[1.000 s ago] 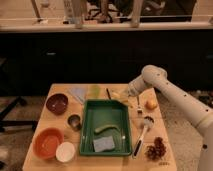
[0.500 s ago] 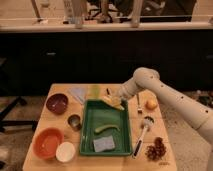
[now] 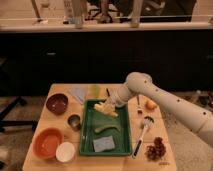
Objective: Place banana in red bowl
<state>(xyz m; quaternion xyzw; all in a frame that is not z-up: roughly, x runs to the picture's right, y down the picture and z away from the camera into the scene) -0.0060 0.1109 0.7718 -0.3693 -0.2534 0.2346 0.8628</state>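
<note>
The pale yellow banana (image 3: 106, 109) hangs just above the back end of the green tray (image 3: 125, 145), a short way off its floor. My gripper (image 3: 112, 103) is shut on the banana's upper right end, with the white arm reaching in from the right. At the table's front left corner stands the red bowl (image 3: 48, 142), bright orange-red and with nothing in it. It lies well to the left of the gripper and nearer the front.
In the tray lie a green curved item (image 3: 108, 129) and a grey-blue sponge (image 3: 102, 145). A maroon bowl (image 3: 57, 103), a metal cup (image 3: 74, 121) and a white bowl (image 3: 65, 151) stand left of the tray. To its right are a brush (image 3: 142, 129), an orange fruit (image 3: 150, 104) and a pine cone (image 3: 156, 149).
The gripper has carried the banana from the table behind the tray leftward and forward, so it now hangs over the tray's back end.
</note>
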